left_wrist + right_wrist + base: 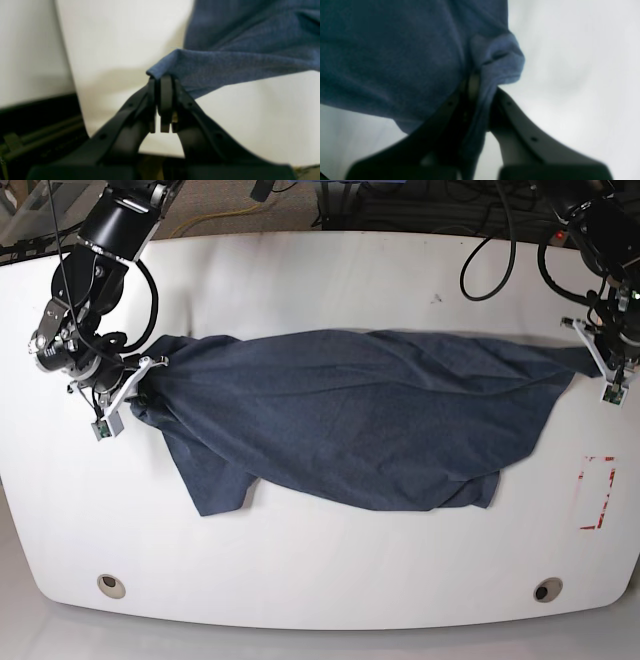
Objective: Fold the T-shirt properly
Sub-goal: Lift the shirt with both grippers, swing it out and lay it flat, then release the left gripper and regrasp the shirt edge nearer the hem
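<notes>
Navy T-shirt [360,415] stretched across the white desk [320,580], no lettering showing, left claw [163,80] pinching one fabric corner, right claw [480,87] clamped on the opposite bunched edge, red rectangle mark [597,492] near the desk's edge

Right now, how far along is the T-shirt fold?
Early. Done: both tools have a grip; the left tool is shut on one end of the T-shirt, the right tool on the opposite end. In hand: the shirt is stretched between them across the table, wrinkled. Left: no fold is visible yet, so all folding remains.
</notes>
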Controlling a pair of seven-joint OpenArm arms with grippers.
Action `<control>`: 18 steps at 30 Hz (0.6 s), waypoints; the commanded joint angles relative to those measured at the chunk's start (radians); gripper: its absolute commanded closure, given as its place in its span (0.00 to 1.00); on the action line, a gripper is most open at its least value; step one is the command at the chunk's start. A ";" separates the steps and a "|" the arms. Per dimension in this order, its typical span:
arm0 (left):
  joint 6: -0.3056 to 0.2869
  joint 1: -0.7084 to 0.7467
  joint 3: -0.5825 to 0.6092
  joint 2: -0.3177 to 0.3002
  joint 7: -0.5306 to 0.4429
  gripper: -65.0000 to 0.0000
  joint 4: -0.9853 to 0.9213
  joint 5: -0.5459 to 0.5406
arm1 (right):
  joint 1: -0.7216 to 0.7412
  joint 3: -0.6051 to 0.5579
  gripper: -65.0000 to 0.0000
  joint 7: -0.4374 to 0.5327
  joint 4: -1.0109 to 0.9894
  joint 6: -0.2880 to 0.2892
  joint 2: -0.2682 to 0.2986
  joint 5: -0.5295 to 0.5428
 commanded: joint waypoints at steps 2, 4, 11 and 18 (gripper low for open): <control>0.002 0.035 -0.054 -0.023 -0.017 1.00 0.018 0.009 | -0.016 0.021 1.00 0.019 0.023 -0.001 0.001 0.008; 0.002 0.060 -0.070 -0.023 -0.037 1.00 0.018 0.009 | -0.037 0.021 1.00 0.019 0.023 -0.001 -0.005 0.008; 0.002 0.182 -0.079 -0.023 -0.137 1.00 0.015 0.010 | -0.103 0.019 1.00 0.022 0.023 -0.001 -0.023 0.063; 0.002 0.221 -0.054 -0.026 -0.137 0.88 0.008 0.007 | -0.120 0.017 1.00 0.022 0.023 -0.001 -0.020 0.139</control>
